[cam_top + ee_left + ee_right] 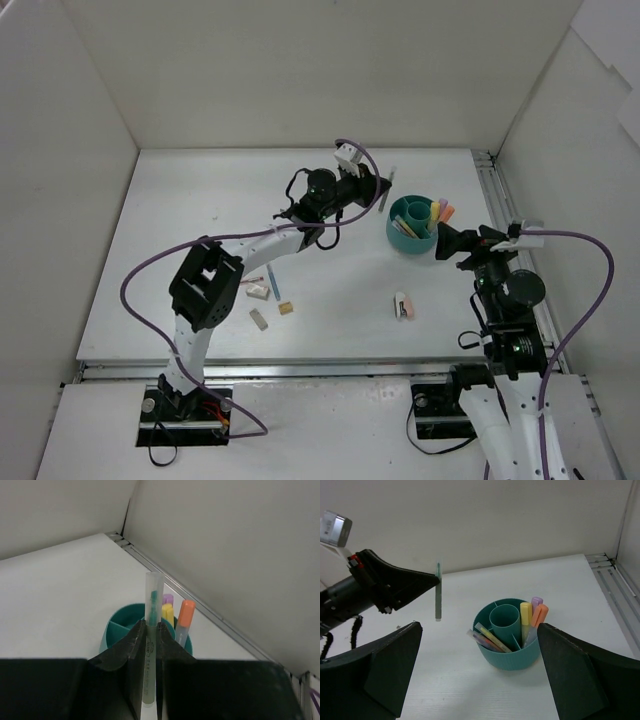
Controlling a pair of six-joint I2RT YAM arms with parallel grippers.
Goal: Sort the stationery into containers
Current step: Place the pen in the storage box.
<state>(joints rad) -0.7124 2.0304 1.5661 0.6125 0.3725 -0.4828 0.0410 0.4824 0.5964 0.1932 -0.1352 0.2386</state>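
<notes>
From above, the left gripper [383,186] hangs over the far middle of the table [180,220], just left of the teal organiser [410,248], and is clamped on a thin pale-green pen [386,177]. The right gripper [441,243] sits just right of the organiser, jaws spread wide and empty. Erasers [258,290] and a blue pen [274,287] lie near left.

In the left wrist view, the fingers [120,652] pinch the pen upright. Purple [168,599], yellow [167,614] and orange markers [186,614] stand in the organiser beyond.

In the right wrist view, the pen hangs vertically, left of the organiser and clear of it.

Smooth teal plastic organiser [508,655] on matt white table [180,220].
</notes>
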